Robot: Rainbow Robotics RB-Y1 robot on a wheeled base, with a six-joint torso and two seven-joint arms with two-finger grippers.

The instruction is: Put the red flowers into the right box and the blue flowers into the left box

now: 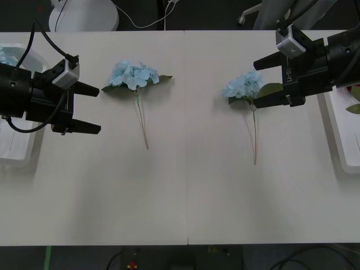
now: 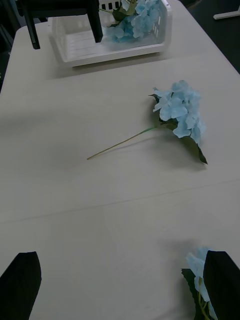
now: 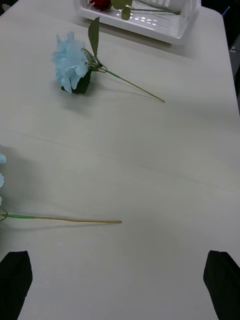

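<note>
Two blue flowers (image 1: pixel 134 76) lying loose on the counter (image 1: pixel 185 197), between left box (image 1: pixel 11 152) and right box (image 1: pixel 343 124). Left claw (image 1: pixel 84 108) and right claw (image 1: pixel 264 81) both spread, empty. Risk: pinching only the thin stem, letting the bloom slip or twist.

A robotics lab or test room: a plain white table (image 1: pixel 185 191) fills the frame, made of two panels joined by a seam down the middle. Along the top of the frame a dark floor shows a white rounded equipment base (image 1: pixel 84 16) at upper left, a loose white cable (image 1: pixel 147 23) beside it, and a chair's wheeled legs (image 1: pixel 250 14) at upper right. More cables (image 1: pixel 292 256) trail below the table's near edge.
</note>
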